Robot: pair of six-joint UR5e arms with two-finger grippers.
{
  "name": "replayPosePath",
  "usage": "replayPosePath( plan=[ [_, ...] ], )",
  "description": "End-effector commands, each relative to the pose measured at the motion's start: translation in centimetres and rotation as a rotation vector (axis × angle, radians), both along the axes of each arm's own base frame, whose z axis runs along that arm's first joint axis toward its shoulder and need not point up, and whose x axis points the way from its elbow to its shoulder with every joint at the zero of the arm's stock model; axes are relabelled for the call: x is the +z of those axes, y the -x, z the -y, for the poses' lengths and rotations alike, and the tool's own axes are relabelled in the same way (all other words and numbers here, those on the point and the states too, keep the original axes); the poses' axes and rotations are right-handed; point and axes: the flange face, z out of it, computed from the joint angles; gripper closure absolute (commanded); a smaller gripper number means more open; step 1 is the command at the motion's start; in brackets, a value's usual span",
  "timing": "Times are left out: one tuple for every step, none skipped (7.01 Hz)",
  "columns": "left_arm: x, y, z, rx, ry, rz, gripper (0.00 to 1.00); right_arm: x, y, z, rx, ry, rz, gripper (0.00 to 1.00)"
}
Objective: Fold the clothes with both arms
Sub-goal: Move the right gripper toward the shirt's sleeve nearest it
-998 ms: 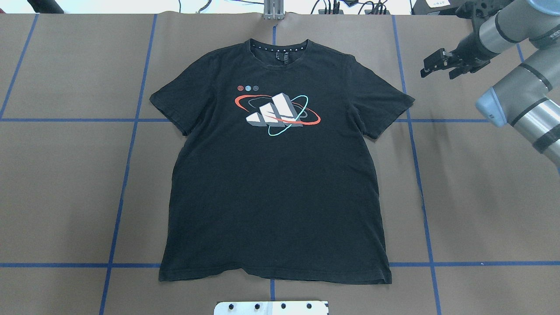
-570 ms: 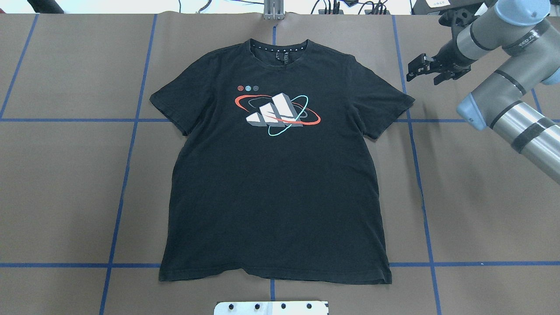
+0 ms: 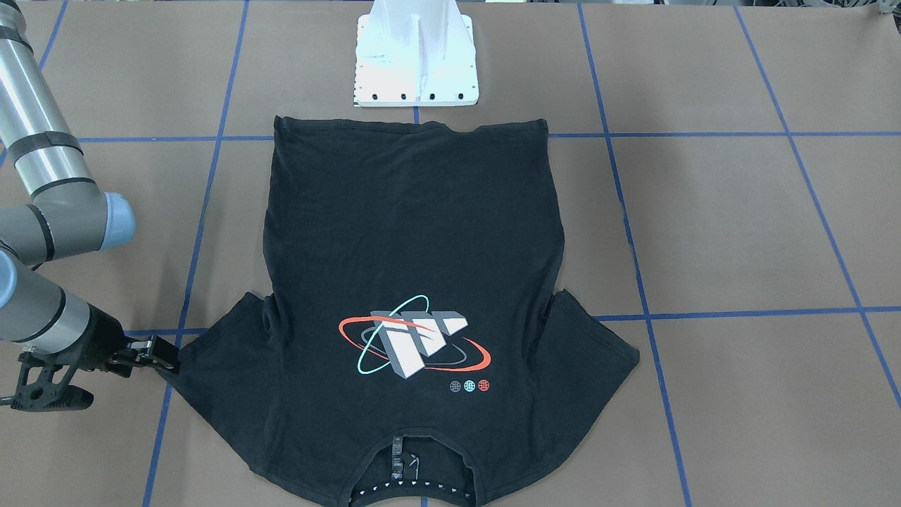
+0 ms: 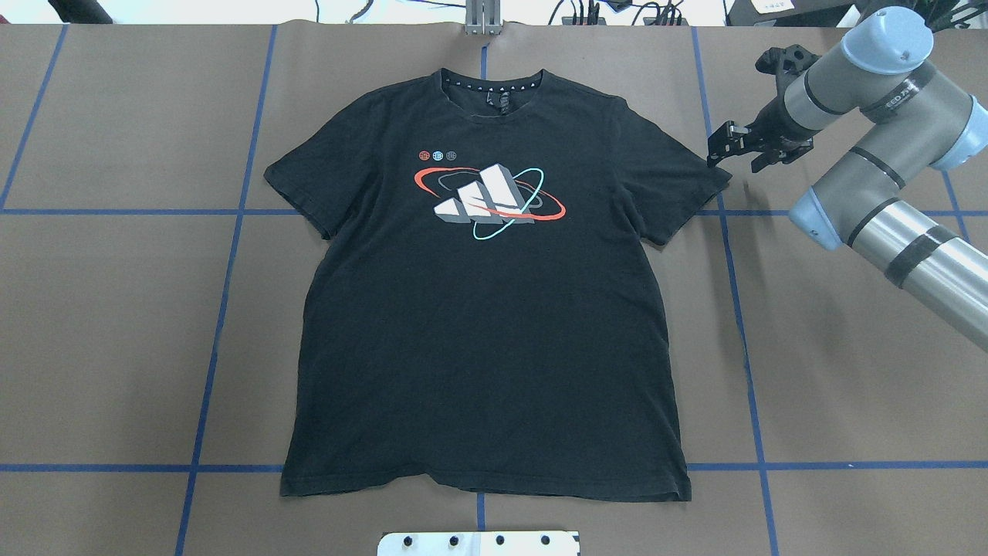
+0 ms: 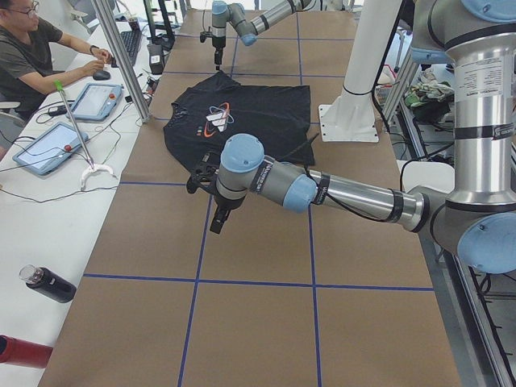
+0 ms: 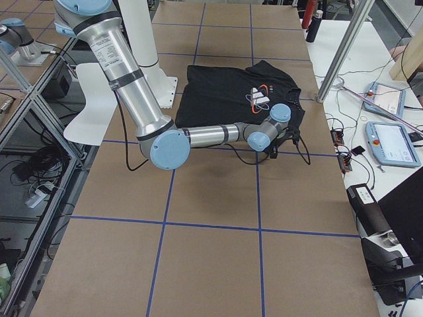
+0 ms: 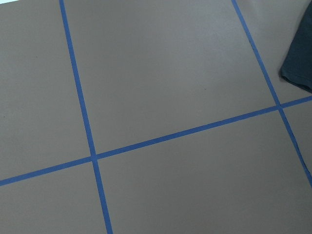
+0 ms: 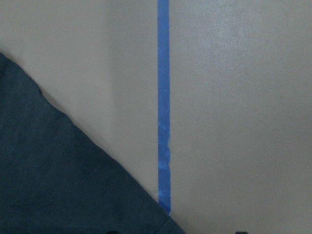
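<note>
The right arm point(image 4: 818, 108) has swung in beside the T-shirt point(image 4: 478, 347) sleeve, jaws spread wide.

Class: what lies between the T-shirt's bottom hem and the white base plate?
Bare brown table with one short strip of blue tape, shown in the overhead view.

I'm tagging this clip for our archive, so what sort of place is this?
Most likely a robotics lab workcell: a paper-covered table gridded with blue tape, two robot arms by a white pedestal, and a side bench with touchscreen pendants where a person sits.
</note>
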Motion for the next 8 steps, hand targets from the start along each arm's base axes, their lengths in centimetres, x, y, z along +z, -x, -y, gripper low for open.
replayPosePath(
  plan=[
    [0.0, 0.0, 0.0, 0.0, 0.0, 0.001, 0.0, 0.3, 0.9, -0.3, 0.002, -0.002, -0.017, 0.31],
    [0.0, 0.0, 0.0, 0.0, 0.0, 0.001, 0.0, 0.7, 0.8, -0.4, 0.003, 0.005, -0.021, 0.45],
    [0.0, 0.0, 0.0, 0.0, 0.0, -0.001, 0.0, 0.8, 0.8, -0.4, 0.005, 0.009, -0.021, 0.84],
    [0.1, 0.0, 0.0, 0.0, 0.003, -0.001, 0.0, 0.8, 0.8, -0.4, 0.01, 0.015, -0.021, 1.0],
    [0.1, 0.0, 0.0, 0.0, 0.003, 0.001, 0.0, 0.2, 1.0, -0.2, 0.019, 0.021, -0.013, 1.0],
    [0.2, 0.0, 0.0, 0.0, 0.004, 0.001, 0.0, -0.4, 1.0, -0.2, 0.027, 0.029, -0.002, 1.0],
    [0.2, 0.0, 0.0, 0.0, 0.004, 0.001, 0.0, -2.9, 0.5, -0.3, 0.034, 0.013, 0.038, 1.0],
    [0.2, 0.0, 0.0, 0.0, 0.005, -0.001, 0.0, -6.0, 0.5, -0.9, 0.035, 0.02, 0.095, 1.0]
  ],
)
